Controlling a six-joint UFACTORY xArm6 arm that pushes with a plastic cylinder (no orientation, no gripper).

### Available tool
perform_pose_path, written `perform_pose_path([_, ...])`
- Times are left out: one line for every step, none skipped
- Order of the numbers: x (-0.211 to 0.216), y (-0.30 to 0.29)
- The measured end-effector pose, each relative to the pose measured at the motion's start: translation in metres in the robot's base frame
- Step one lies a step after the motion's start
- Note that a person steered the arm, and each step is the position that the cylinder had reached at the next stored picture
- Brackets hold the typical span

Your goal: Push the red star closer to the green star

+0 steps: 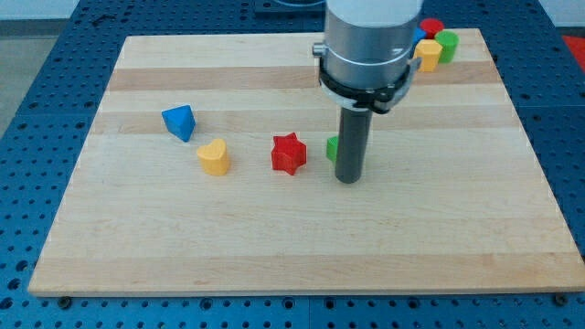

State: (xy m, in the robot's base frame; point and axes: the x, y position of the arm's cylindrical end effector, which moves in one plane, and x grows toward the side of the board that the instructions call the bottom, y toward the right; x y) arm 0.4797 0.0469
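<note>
Around my desk (274,247) lies a blue metal surface (41,137) dotted with a regular grid of small holes, showing at the view's left, right and bottom edges. The desk itself is a pale wooden board of glued strips, its grain running across the view, with a slightly darker band near the view's top. The light is even and soft, casting only faint shadows.

our tip (348,180) just right of red star (288,153) | green block (332,148) mostly hidden behind our rod | yellow heart (215,157) left of star
</note>
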Motion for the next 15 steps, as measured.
perform_pose_path([-0.021, -0.002])
perform_pose_path([-0.047, -0.002])
perform_pose_path([-0.054, -0.002])
perform_pose_path([-0.022, -0.002])
perform_pose_path([0.014, -0.019])
perform_pose_path([0.019, -0.077])
perform_pose_path([0.009, -0.113])
perform_pose_path([-0.005, -0.112])
perform_pose_path([-0.010, -0.105])
perform_pose_path([-0.020, -0.099])
perform_pose_path([-0.022, -0.088])
perform_pose_path([-0.022, -0.084])
perform_pose_path([-0.022, -0.072])
perform_pose_path([-0.022, -0.059])
perform_pose_path([-0.022, -0.053])
